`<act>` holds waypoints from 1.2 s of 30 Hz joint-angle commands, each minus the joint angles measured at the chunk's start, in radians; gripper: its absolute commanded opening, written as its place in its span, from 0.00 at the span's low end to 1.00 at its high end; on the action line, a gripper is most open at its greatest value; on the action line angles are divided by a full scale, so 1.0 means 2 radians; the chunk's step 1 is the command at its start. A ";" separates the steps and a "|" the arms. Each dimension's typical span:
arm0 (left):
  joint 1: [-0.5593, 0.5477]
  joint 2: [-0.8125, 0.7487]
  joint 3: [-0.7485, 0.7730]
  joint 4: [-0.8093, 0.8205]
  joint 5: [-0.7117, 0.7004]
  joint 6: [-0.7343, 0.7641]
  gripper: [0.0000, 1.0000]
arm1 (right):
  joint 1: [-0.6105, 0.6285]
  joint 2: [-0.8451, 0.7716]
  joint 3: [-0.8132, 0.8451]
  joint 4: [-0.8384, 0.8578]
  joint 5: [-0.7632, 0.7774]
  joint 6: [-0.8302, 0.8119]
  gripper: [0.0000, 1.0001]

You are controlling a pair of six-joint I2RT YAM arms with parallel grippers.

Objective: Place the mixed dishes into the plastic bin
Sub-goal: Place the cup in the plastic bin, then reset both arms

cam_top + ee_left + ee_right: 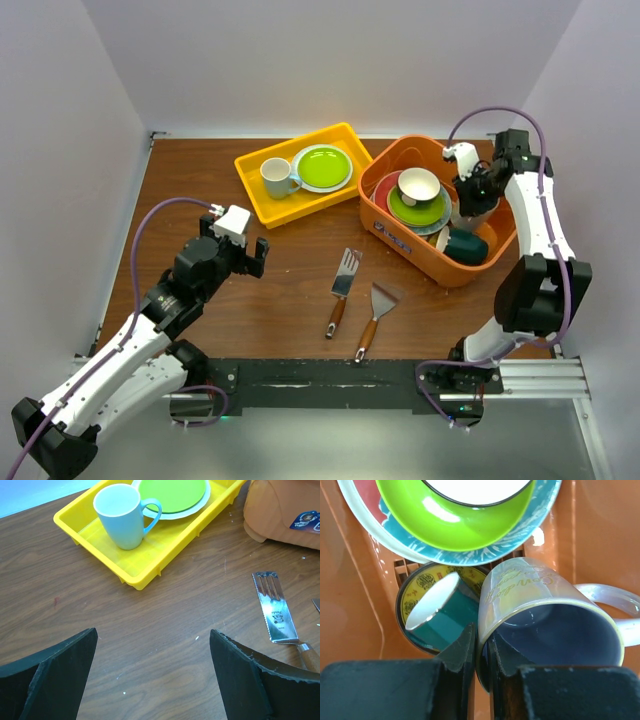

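A brown wooden table (pixel 280 280) is shown from above. A yellow tray (pixel 250 190) is set at eleven o'clock and an orange bin (pixel 425 258) at two o'clock. A slotted spatula (pixel 346 272) and a solid spatula (pixel 382 300) are laid side by side at five o'clock.

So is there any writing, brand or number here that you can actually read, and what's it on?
Nothing is clear enough to quote.
Gold cursive script on the pearly mug: not legible.
Blue sticker on the orange bin: too blurred.
Stamped mark on the slotted spatula blade: too small.
Dark emblems on the yellow patterned plate rim: can't tell if they hold letters.
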 commanded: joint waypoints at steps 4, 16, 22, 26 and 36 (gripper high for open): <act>0.003 -0.005 0.000 0.021 0.005 0.002 1.00 | -0.018 0.016 -0.001 0.054 -0.030 -0.013 0.14; 0.003 -0.006 0.000 0.021 0.005 0.002 1.00 | -0.029 -0.011 -0.002 0.040 -0.046 -0.013 0.41; 0.003 -0.007 0.000 0.021 0.005 0.001 1.00 | -0.033 -0.044 0.006 0.029 -0.053 -0.009 0.62; 0.003 -0.007 0.000 0.021 0.005 0.001 1.00 | -0.035 -0.067 0.006 0.028 -0.069 0.000 0.71; 0.003 -0.011 0.001 0.021 0.006 -0.002 1.00 | -0.034 -0.146 -0.012 0.039 -0.119 0.044 0.96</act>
